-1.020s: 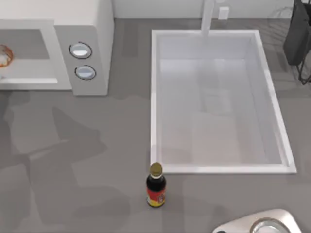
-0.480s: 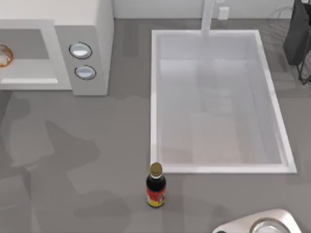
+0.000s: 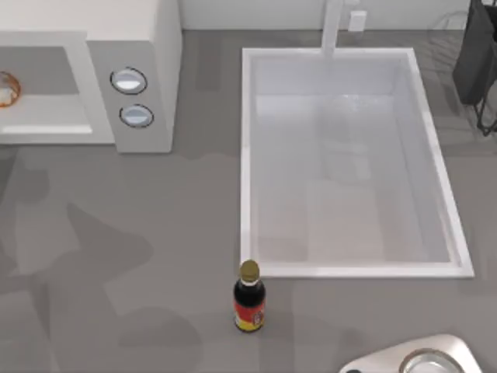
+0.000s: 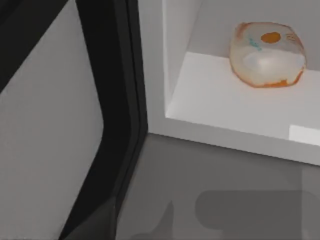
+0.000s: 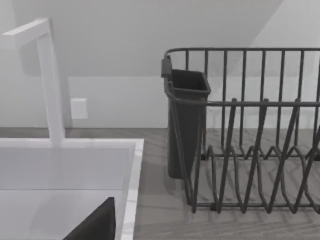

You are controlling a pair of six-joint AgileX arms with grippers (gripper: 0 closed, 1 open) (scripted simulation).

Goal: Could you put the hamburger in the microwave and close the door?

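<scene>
Closing the door is the step in hand, I judge, since the small round cream hamburger with orange-brown patches [image 4: 267, 55] already rests on the pale floor of the grey cavity of the large white boxy microwave [image 3: 147, 47]; from above, the bun [image 3: 6, 89] peeks in at the far left edge, well left of the two silver-rimmed dials [image 3: 128, 80].

Doing it well would mean bringing the left arm round to the outer face of the door panel, pushing near its free edge rather than by the hinge, and sweeping steadily until it sits flush. The dark upright edge [image 4: 117, 100] just beside the cavity's opening in the left wrist view may be part of the door or of the left pincer; I cannot tell which, nor whether either pincer is open or closed.

The hamburger sits flat, top upward; being round, it has no clear long axis, and it lies clear of the front lip, so the door should not catch it.

The right arm looks toward the dark wire dish rack [image 5: 250, 130] beside the white rectangular sink [image 3: 247, 155].
</scene>
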